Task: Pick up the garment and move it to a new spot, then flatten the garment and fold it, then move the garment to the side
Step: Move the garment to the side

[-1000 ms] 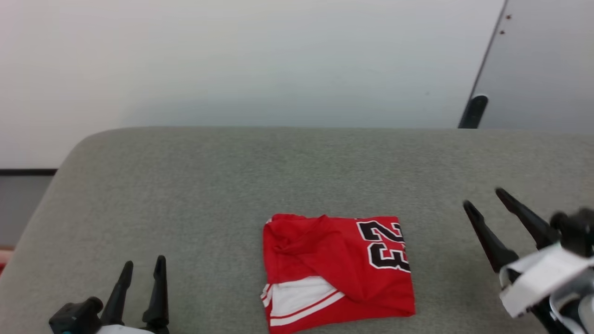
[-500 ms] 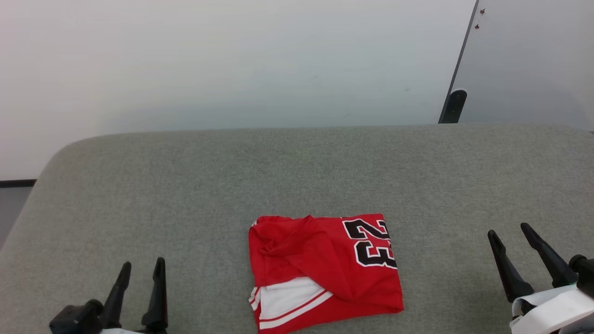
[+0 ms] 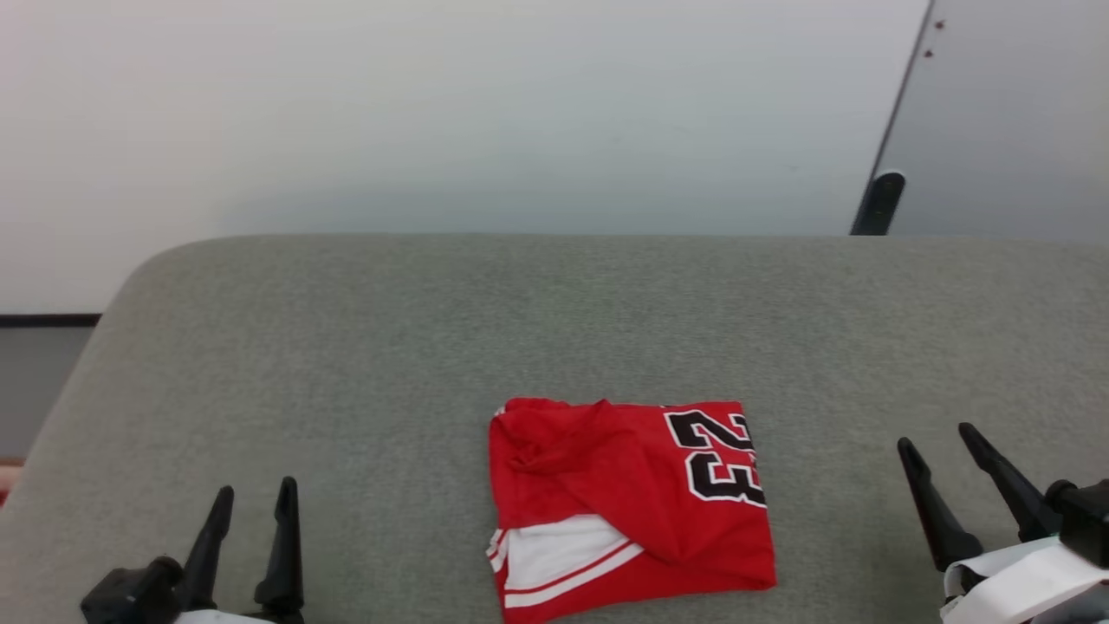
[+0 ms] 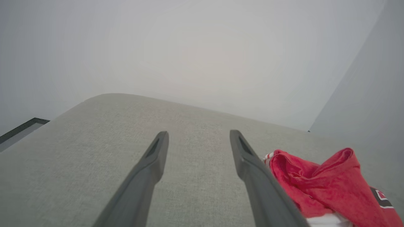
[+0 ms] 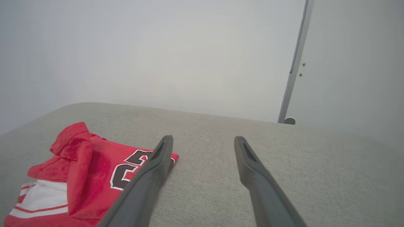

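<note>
— Lowered since a second ago: the right gripper [image 3: 934,434]. It was seen higher up then. Now it is seen at the bottom right of the head view.
— How many grippers are counted?
— Two. The left gripper [image 3: 257,485] is seen at the bottom left. Two dark fingers [image 3: 283,537] are counted on each. They are spread apart, and nothing is held between them.
— And how many shirts?
— One shirt [image 3: 624,503] is seen. It is folded and laid on the grey cushion [image 3: 390,329], between the two grippers, and it is touched by neither. One number, 23 [image 3: 719,455], is shown at its right side. One white part [image 3: 554,555] with red stripes is seen at the near edge.
</note>
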You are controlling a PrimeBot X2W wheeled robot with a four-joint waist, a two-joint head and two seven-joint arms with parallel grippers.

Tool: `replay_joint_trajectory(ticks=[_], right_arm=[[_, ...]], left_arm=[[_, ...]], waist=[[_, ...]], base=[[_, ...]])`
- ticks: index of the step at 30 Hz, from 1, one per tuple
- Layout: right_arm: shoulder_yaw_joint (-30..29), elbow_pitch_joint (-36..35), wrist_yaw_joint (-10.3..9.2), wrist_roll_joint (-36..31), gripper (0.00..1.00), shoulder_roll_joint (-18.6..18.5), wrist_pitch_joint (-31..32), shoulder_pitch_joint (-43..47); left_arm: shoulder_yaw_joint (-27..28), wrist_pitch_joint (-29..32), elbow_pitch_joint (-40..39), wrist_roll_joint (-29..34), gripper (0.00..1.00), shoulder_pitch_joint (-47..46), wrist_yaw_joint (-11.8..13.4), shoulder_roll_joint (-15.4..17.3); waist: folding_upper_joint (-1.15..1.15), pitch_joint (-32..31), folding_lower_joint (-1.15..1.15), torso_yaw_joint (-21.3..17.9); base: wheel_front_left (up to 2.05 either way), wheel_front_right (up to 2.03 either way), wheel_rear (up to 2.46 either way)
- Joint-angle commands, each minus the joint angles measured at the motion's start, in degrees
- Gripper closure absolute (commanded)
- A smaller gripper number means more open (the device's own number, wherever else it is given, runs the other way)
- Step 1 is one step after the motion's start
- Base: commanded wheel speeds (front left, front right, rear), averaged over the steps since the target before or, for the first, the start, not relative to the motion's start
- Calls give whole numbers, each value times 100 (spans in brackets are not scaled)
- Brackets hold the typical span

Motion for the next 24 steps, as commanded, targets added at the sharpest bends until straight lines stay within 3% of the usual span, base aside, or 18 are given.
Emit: replay_joint_trajectory(ticks=[1,16,24], right_arm=[[53,-9,-7,-29,0,25,13,-51],[434,92,-7,-22,0,-67,393,-412],[647,80,-7,150,0,-336,1151,-941]], left_arm=[[40,-14,-22,55,0,-27,-16,8],[119,-6,-109,42,0,98,-17,38],[-74,-6,-229,50,0,-178,-17,48]], waist=[[0,-26,0,181],[0,-84,0,727],[0,311,0,860]], base=[[0,0,0],[0,0,0],[0,0,0]])
